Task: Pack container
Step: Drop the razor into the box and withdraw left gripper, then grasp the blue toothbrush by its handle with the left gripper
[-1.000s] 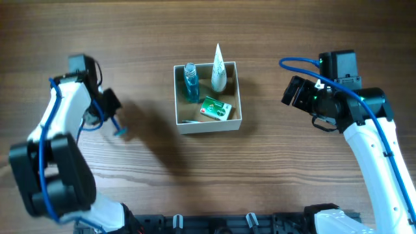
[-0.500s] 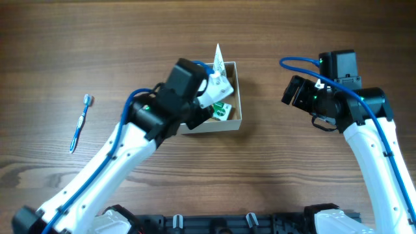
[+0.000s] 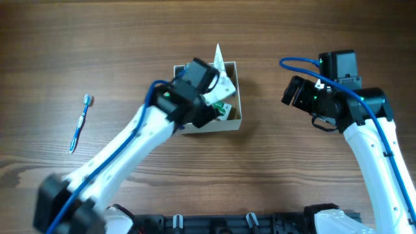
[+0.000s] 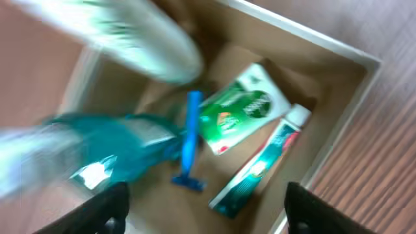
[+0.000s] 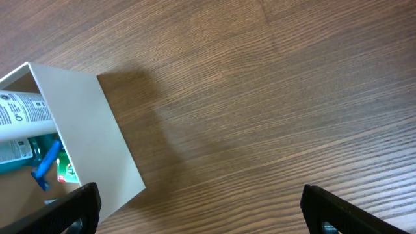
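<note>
The container (image 3: 227, 124), a small white-walled box with a tan inside (image 4: 338, 84), stands mid-table. My left gripper (image 4: 205, 213) hangs open just above it, nothing between its fingers. Beneath it a blue razor (image 4: 190, 140) lies in the box beside a green packet (image 4: 244, 110), a toothpaste tube (image 4: 260, 170), a teal bottle (image 4: 114, 148) and a white tube (image 4: 136, 36). In the overhead view the left arm (image 3: 188, 97) covers the box's left half. My right gripper (image 3: 290, 92) waits open to the right of the box, whose white wall (image 5: 91, 136) shows at left in its wrist view.
A blue toothbrush (image 3: 80, 122) lies on the wooden table far to the left of the box. The right arm (image 3: 364, 130) occupies the right side of the table.
The left arm swung from the table's left side to over the box carrying the blue razor. Its gripper has opened and the razor now lies inside. The right arm has not moved.
</note>
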Robot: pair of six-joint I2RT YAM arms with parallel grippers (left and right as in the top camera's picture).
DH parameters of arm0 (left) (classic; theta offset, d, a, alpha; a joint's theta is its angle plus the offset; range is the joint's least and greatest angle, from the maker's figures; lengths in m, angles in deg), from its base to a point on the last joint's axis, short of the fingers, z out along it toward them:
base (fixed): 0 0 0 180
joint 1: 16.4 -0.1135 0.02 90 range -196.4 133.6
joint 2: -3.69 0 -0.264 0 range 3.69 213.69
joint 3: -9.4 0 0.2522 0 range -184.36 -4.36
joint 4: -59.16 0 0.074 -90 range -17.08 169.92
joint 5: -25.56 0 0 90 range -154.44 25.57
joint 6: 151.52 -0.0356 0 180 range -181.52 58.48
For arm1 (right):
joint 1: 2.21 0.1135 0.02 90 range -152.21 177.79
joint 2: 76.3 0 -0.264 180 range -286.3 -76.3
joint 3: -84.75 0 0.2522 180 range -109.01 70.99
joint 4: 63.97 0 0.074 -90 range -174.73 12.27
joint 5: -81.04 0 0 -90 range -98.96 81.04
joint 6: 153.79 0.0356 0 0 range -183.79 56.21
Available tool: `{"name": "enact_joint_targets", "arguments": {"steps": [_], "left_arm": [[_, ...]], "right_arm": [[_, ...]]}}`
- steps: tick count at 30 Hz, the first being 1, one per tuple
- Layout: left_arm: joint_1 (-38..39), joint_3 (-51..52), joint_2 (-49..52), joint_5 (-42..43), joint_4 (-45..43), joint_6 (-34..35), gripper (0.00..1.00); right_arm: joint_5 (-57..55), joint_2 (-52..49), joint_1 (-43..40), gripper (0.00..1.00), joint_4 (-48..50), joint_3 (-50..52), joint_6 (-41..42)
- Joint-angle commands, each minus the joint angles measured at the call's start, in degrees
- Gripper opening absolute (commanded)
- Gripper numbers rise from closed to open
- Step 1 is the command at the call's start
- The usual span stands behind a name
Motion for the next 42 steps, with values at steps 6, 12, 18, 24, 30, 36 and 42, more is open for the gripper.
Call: {"name": "enact_joint_targets", "arguments": {"steps": [6,12,18,24,30,36,42], "left_arm": [[-30.9,0.3,-12.5,-8.1,5.1,24.7,0.99],[-49.6,3.1,-1.3,-1.1,0.8,26.6,0.99],[-57.4,3.1,13.6,-1.1,0.1,25.3,0.98],[-60.1,3.1,19.5,4.7,-0.5,17.9,0.94],[-60.2,3.1,20.3,4.5,-2.9,18.0,0.94],[-60.2,3.1,23.4,4.3,-3.2,18.0,0.95],[-60.2,3.1,24.4,4.0,-2.9,18.0,0.76]], "right_arm": [[0.7,-0.7,-0.2,1.0,0.0,0.3,-0.3],[0.7,-0.7,-0.2,1.0,0.0,0.3,-0.8],[0.7,-0.7,-0.2,1.0,-0.1,0.3,-1.3],[0.7,-0.7,-0.2,1.0,0.0,0.3,-1.8],[0.7,-0.7,-0.2,1.0,0.0,0.3,-2.6],[0.7,-0.7,-0.2,1.0,-0.2,0.3,-2.6],[0.7,-0.7,-0.2,1.0,-0.4,0.3,-2.7]]}}
